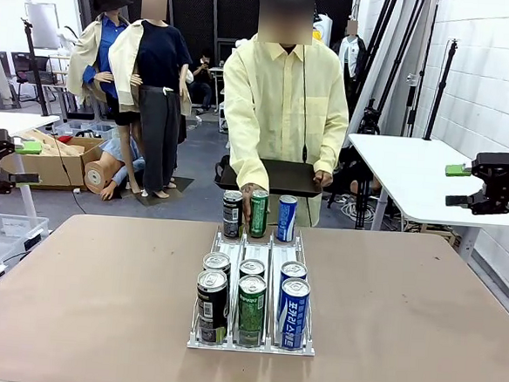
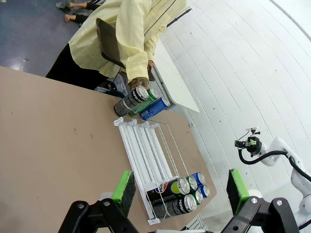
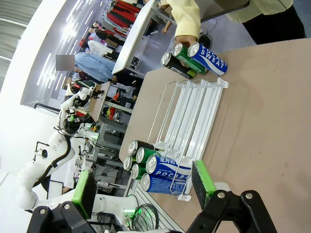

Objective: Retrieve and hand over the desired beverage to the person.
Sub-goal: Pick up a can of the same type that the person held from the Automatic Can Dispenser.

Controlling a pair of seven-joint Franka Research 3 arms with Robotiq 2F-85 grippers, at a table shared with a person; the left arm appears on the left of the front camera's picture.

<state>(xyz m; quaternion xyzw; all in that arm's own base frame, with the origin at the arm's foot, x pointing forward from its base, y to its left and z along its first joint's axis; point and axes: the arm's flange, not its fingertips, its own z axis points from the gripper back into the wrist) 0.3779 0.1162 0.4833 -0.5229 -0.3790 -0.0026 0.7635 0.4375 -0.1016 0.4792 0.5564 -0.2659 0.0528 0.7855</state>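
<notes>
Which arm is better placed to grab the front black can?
Probably left: the front black can stands in the rack's left lane, on the left gripper's side; the right gripper would cross the other lanes.

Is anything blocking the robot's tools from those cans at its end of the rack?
Nothing visible does. The left tool and right tool stand open off to the sides, with bare table before the front three cans. The three behind them are screened by that front row.
</notes>
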